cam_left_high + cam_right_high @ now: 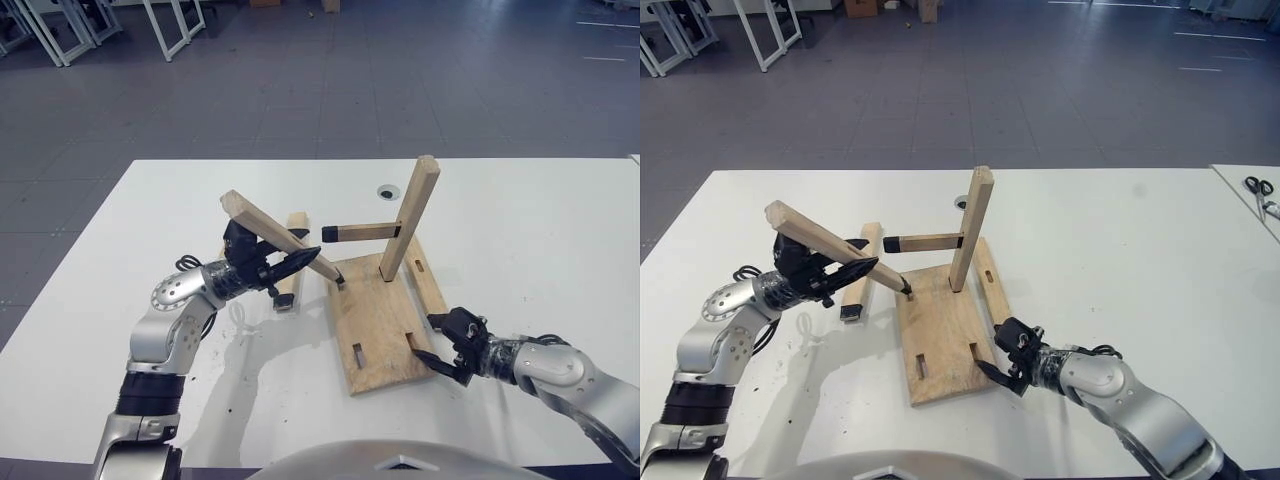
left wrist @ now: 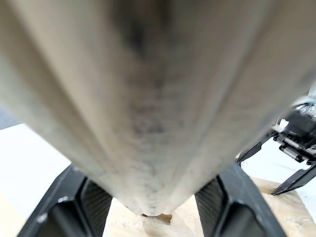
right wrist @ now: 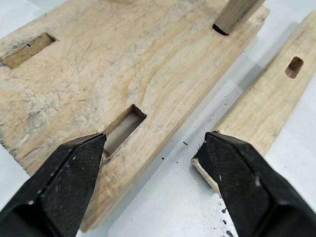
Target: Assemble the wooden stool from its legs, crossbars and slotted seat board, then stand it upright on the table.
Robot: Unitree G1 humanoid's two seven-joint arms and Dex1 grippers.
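The slotted seat board [image 1: 385, 325] lies flat on the white table. One leg [image 1: 412, 215] stands upright in its far right slot, and a crossbar [image 1: 362, 232] sticks out of that leg toward the left. My left gripper [image 1: 305, 258] is shut on a second leg [image 1: 270, 232], held tilted with its lower end at the board's far left slot [image 1: 341, 284]; that leg [image 2: 158, 98] looms close in the left wrist view. My right gripper [image 3: 153, 148] is open at the board's near right edge. One finger [image 3: 64, 182] is over the board, the other over a loose leg [image 3: 266, 98].
Another wooden piece [image 1: 293, 250] with a black end lies left of the board, under the tilted leg. A cable hole [image 1: 387, 190] sits in the table behind the stool parts. Scissors [image 1: 1260, 190] lie on a neighbouring table at the right.
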